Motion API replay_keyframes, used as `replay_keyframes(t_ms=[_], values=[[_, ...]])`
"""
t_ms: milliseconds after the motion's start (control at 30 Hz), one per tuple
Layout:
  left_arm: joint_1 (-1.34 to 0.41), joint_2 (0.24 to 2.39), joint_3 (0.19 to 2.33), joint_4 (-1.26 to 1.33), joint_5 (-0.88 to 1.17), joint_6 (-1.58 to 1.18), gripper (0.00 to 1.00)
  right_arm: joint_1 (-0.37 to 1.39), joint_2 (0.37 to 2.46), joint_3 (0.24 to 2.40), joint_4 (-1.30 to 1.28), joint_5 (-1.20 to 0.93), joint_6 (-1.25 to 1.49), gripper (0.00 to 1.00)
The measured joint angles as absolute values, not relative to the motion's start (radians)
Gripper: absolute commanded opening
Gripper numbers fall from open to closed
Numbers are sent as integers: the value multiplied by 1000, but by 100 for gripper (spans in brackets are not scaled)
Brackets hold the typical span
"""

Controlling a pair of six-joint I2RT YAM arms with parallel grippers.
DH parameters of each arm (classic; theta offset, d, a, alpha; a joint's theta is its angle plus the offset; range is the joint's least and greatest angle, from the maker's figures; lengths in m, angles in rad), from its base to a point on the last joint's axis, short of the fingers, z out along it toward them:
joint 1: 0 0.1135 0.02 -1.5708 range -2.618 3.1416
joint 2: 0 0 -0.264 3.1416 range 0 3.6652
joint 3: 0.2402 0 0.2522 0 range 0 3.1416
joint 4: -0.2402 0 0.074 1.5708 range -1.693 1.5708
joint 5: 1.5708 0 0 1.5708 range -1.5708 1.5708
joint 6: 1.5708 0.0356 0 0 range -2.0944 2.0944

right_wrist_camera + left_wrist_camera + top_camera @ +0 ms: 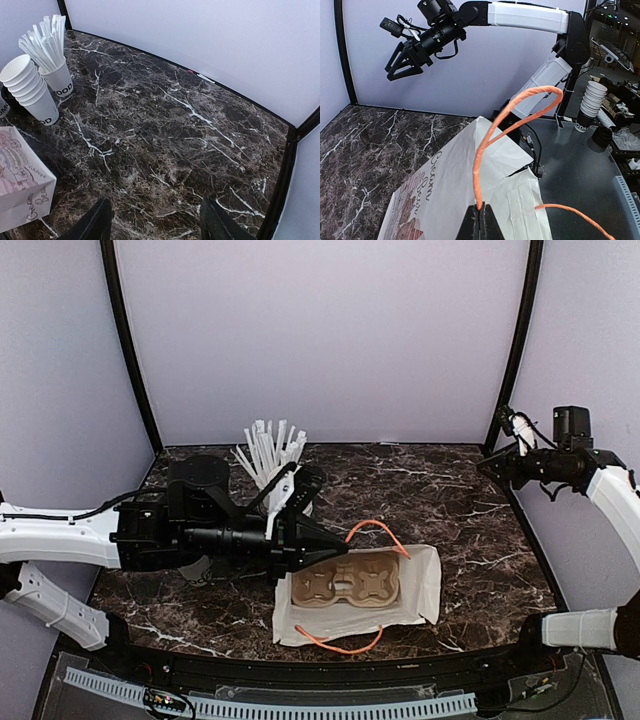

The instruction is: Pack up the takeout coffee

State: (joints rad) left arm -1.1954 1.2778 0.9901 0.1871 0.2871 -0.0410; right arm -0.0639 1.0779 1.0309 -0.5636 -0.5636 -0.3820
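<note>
Left hand (479, 217) is clenched on the orange handle (520, 107) of the paper bag (470, 190). Right hand (402, 62) hangs released, high beyond the bag. Takeout coffee (2, 103) is, I think, the black-lidded sliver past the bag, beside the cup stack (27, 87). It should be light, crushable paper and possibly full, so grip it gently mid-wall, below the lid.

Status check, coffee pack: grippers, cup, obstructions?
Left gripper shut on orange bag handle. Right gripper open, empty, raised. Takeout coffee not clearly visible. Carrier tray in bag.

High rear view looks down; wrist views share the bag (460, 190)
</note>
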Motion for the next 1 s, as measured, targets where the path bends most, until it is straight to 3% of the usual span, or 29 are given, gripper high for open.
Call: replay_keyframes(t_ms=[300,567,800,1000], values=[[-1244,1283,965,192,282,-65,0,-72,1077,1020,-514,-662,-374,65],[-1250,1310,998,172,202,-64,0,-66,1087,1077,-642,-800,-450,49],[-1191,1417,1136,109,104,-75,0,230,1184,1382,-924,-830,-630,46],[-1068,1451,1160,99,94,-150,0,340,1238,1497,-1092,-825,-706,49]])
